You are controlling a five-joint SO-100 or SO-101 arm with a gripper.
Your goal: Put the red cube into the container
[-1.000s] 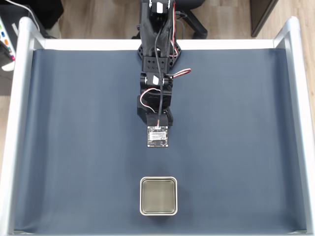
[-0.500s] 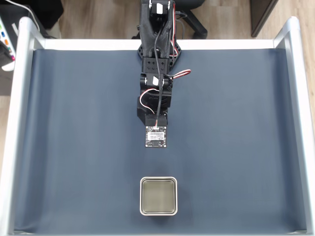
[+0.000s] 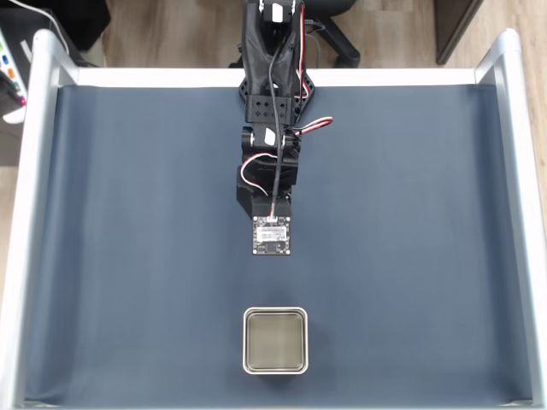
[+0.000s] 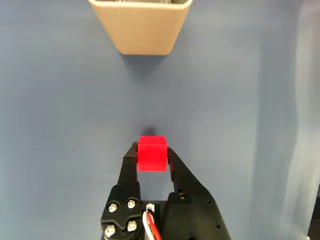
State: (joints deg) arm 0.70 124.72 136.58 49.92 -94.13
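Observation:
In the wrist view my gripper [image 4: 151, 151] is shut on the red cube [image 4: 152, 155], which sits between the two black fingertips. A small dark shadow lies on the mat just ahead of the cube. The container [image 4: 140, 25] appears at the top edge of that view, straight ahead of the cube and well apart from it. In the fixed view the silver container [image 3: 275, 341] stands near the bottom centre with nothing in it. My arm [image 3: 269, 166] reaches down the mat's middle, and its wrist ends a short way above the container. The arm hides the cube there.
The square black circuit board [image 3: 272, 237] rides on the wrist. A dark blue mat [image 3: 128, 256] covers the table, bounded by silver rails on the left [image 3: 26, 222], right [image 3: 520, 222] and top. Open mat lies on both sides of the arm and container.
The wrist has shifted very slightly to the left in the fixed view. The container has not moved.

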